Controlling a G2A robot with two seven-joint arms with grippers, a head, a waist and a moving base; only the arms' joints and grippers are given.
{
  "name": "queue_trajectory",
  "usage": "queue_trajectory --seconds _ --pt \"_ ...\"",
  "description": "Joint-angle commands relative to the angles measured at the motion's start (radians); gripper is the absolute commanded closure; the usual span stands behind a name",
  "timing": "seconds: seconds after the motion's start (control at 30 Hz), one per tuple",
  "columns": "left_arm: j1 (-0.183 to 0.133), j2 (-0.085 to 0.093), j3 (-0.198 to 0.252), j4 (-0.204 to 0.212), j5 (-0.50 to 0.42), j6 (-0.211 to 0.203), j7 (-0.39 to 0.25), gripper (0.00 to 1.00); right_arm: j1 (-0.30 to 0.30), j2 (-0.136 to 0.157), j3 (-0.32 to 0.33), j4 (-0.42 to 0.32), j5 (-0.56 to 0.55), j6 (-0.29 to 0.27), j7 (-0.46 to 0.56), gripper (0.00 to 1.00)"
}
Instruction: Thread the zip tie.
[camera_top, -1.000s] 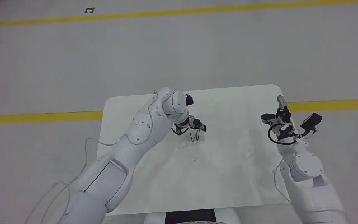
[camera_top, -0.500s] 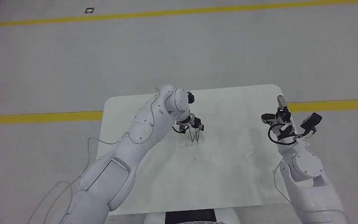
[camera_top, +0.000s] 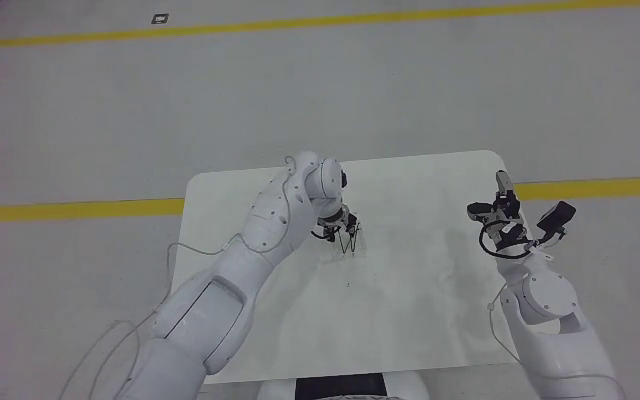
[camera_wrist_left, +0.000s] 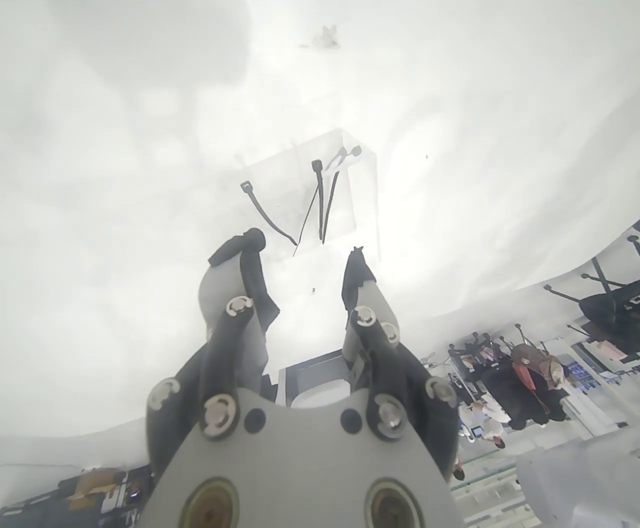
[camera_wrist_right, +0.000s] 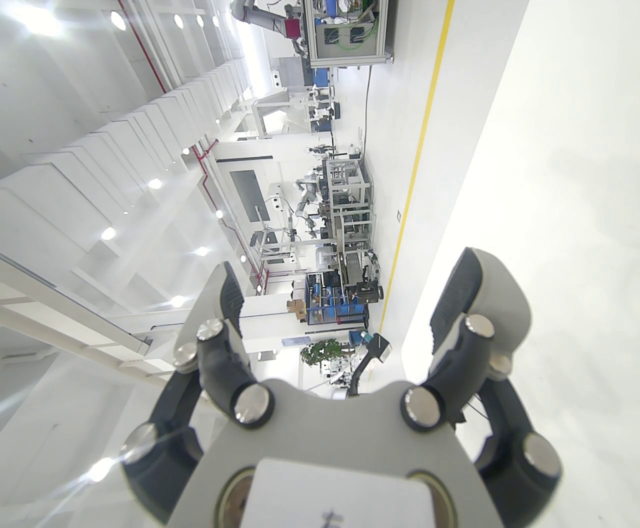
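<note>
Several black zip ties (camera_wrist_left: 320, 205) lie on the white table (camera_top: 420, 300), partly on or in a clear box (camera_wrist_left: 362, 165); one zip tie (camera_wrist_left: 262, 212) lies a little apart from the others. In the top view they show as thin dark lines (camera_top: 347, 241). My left gripper (camera_wrist_left: 305, 250) hovers just short of their tips, open with nothing between its fingers. It appears in the top view (camera_top: 345, 228) near the table's middle left. My right gripper (camera_wrist_right: 345, 285) is raised at the table's right edge (camera_top: 500, 200), open and empty, pointing away from the table.
A small pale scrap (camera_wrist_left: 325, 40) lies on the table beyond the ties. A tiny dark speck (camera_top: 348, 284) sits nearer the front. The table's right edge lies close under the right arm.
The left arm's elbow and wrist shifted slightly right and back, carrying the gripper closer over the zip ties. The right arm has stayed still.
</note>
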Motion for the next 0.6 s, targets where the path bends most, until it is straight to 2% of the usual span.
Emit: queue_trajectory --seconds 0.0,0.07,0.13,0.27,0.43,0.57 --pt "-0.004 -0.010 -0.004 0.021 0.006 0.000 0.002 0.71 0.000 0.000 0.000 0.000 0.000 0.000 0.000 0.00" --pt "-0.010 -0.021 -0.004 0.042 0.015 0.000 0.002 0.71 0.000 0.000 0.000 0.000 0.000 0.000 0.000 0.00" --pt "-0.014 -0.030 -0.006 0.059 0.019 0.000 0.005 0.76 0.000 0.000 0.000 0.000 0.000 0.000 0.000 0.00" --pt "-0.025 -0.048 -0.009 0.094 0.030 0.000 0.013 0.80 0.000 0.000 0.000 0.000 0.000 0.000 0.000 0.00" --pt "-0.040 -0.068 -0.015 0.138 0.046 0.000 0.027 0.80 0.000 0.000 0.000 0.000 0.000 0.000 0.000 0.00" --pt "-0.050 -0.083 -0.021 0.170 0.060 0.000 0.040 0.84 0.000 0.000 0.000 0.000 0.000 0.000 0.000 0.00"
